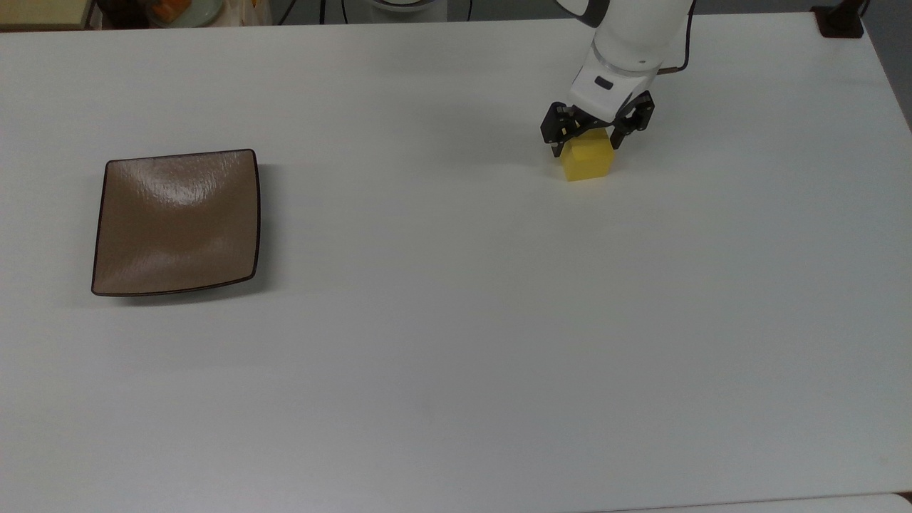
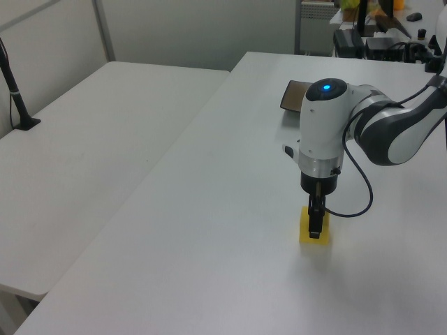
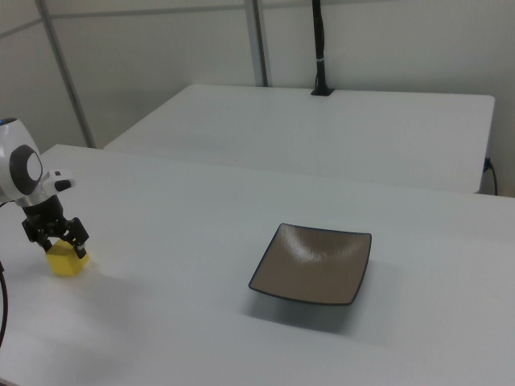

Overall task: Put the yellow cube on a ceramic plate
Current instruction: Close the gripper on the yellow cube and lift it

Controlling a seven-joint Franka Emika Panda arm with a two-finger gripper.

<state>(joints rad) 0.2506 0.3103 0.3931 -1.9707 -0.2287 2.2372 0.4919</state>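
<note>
While gripper straddles yellow cube, fingers apart; ceramic plate far off

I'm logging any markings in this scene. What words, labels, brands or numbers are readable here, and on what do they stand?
None: no readable text anywhere.
The yellow cube, the ceramic plate and the white table are all plain.
The claw and the arm's white casing show no legible label.

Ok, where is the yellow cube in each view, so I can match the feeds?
Top view: yellow cube upper right, under the gripper.
Left view: lower right of centre.
Right view: far left.
Shared landmark: the ceramic plate, apart from the cube on the white table.
</note>
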